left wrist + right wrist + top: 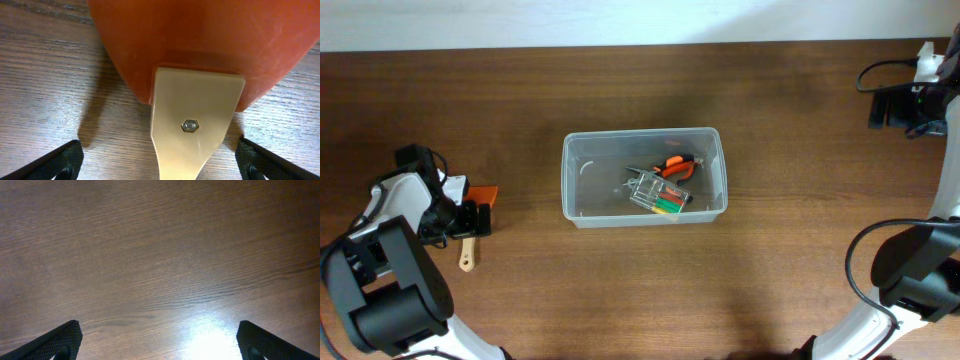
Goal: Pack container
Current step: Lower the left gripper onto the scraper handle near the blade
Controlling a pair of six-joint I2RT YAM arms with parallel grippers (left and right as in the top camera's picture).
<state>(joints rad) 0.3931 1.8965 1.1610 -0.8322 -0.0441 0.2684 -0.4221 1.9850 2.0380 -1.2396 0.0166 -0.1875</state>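
Note:
The clear plastic container (645,177) sits mid-table and holds orange-handled pliers (672,165) and a small clear case of coloured bits (658,193). At the far left lies a spatula with an orange blade (484,195) and a pale wooden handle (468,254). My left gripper (470,222) is open and straddles the spatula. In the left wrist view only the handle (192,130) lies between the open fingers (160,170), which do not touch it. My right gripper (160,347) is open and empty over bare wood at the far right.
The wooden table (620,290) runs across the whole view, with a white wall edge along the back. The right arm's base and cables (910,100) sit at the far right corner.

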